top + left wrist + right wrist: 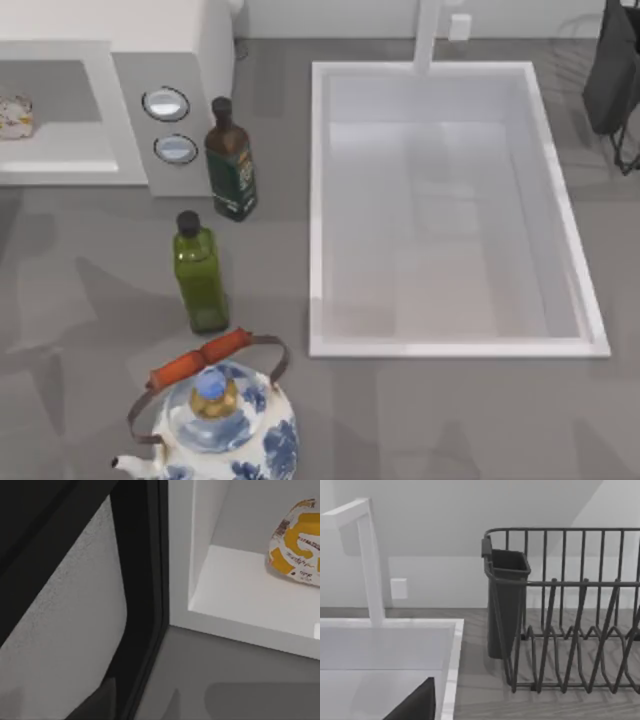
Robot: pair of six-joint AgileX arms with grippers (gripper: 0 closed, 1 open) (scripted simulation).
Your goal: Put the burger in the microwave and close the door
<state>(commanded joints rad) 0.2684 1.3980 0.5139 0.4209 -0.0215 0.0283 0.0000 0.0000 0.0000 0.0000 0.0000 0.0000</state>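
The white microwave [165, 35] stands at the table's back left with its cavity open. Its grey control panel [135, 85] carries two round dials. The burger [14, 116], a pale wrapped round item, lies on the cavity floor at the far left. In the left wrist view the burger [295, 545] shows yellow print on its wrapper and rests inside the white cavity [240, 595]. Close to that camera stands the door [65, 630], swung open, with a speckled grey window in a dark frame. My right arm [612, 70] hangs parked, facing the back right.
A dark green bottle [231, 160] and a lighter green bottle [200, 272] stand just right of the microwave. A blue-and-white teapot [222, 420] sits at the front. A white sink [450, 210] with a tap [370, 560] takes the middle right. A dark dish rack [570, 610] stands to its right.
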